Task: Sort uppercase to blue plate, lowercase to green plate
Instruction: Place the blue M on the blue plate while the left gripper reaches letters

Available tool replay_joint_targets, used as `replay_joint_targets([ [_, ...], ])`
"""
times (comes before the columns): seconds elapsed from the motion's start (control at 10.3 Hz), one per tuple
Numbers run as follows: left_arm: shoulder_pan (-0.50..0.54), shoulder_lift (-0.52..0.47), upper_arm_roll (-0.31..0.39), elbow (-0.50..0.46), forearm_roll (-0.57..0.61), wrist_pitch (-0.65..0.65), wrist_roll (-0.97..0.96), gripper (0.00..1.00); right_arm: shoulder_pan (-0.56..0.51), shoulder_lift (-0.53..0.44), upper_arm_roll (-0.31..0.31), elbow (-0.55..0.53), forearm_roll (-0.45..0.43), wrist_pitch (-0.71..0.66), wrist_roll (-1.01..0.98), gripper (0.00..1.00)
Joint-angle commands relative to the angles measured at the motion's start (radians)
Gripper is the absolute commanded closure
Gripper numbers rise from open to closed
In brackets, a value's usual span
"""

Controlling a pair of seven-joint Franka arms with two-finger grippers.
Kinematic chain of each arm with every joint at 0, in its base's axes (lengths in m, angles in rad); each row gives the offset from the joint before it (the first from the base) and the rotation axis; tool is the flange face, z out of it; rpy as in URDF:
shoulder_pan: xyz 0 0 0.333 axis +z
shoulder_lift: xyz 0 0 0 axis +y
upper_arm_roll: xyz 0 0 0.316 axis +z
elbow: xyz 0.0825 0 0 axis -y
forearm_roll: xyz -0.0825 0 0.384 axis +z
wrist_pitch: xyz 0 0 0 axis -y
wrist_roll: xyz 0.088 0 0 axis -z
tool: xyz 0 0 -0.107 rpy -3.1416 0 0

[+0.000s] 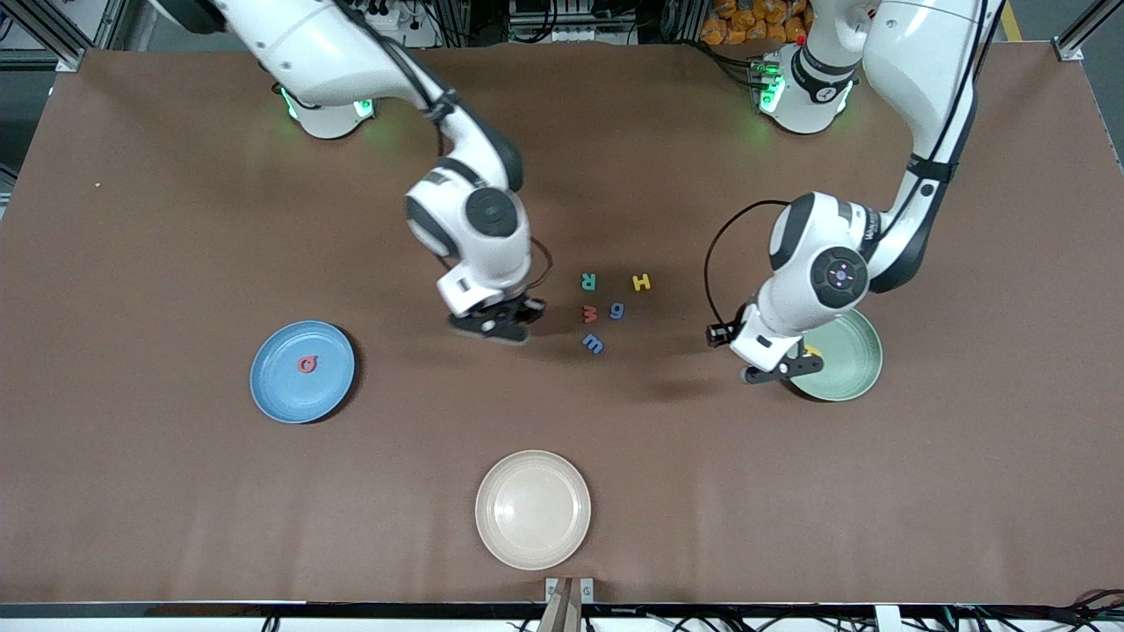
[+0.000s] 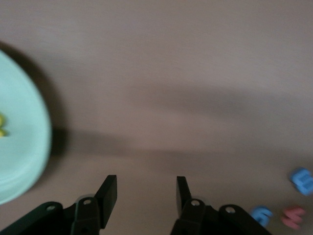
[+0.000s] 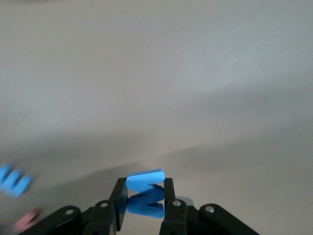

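My right gripper (image 1: pixel 514 330) (image 3: pixel 143 188) is shut on a blue foam W (image 3: pixel 145 192), low over the brown table beside the letter cluster; the front view hides the W. On the table lie a green R (image 1: pixel 588 282), yellow H (image 1: pixel 642 282), red w (image 1: pixel 590 312), blue g (image 1: pixel 617 310) and blue w (image 1: pixel 594 343). A red Q (image 1: pixel 307 363) lies on the blue plate (image 1: pixel 277 386). My left gripper (image 1: pixel 784 369) (image 2: pixel 146 193) stands open and holds nothing, at the rim of the green plate (image 1: pixel 847 369) (image 2: pixel 19 152), which holds a yellow letter (image 1: pixel 813 350) (image 2: pixel 2 125).
A beige plate (image 1: pixel 533 509) sits near the table's front edge, nearer the front camera than the letters. The blue plate is toward the right arm's end, the green plate toward the left arm's end. Brown cloth covers the whole table.
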Motion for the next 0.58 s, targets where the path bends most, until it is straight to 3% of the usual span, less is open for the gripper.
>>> replay_joint_targets([
  [0.0, -0.066, -0.024, -0.031, -0.015, 0.075, 0.036, -0.004, 0.43, -0.201, -0.050, 0.018, -0.042, 0.034, -0.066, -0.195, 1.00],
  [0.1, -0.108, -0.021, -0.032, -0.015, 0.106, 0.056, -0.006, 0.42, -0.283, -0.047, 0.009, -0.040, 0.038, -0.068, -0.272, 1.00],
  [0.29, -0.174, -0.008, -0.031, -0.015, 0.147, 0.102, 0.003, 0.40, -0.319, -0.026, -0.122, -0.040, 0.047, -0.061, -0.426, 1.00],
  [0.49, -0.224, 0.011, -0.031, -0.016, 0.230, 0.133, 0.005, 0.40, -0.329, 0.005, -0.237, -0.046, 0.245, 0.031, -0.646, 1.00],
])
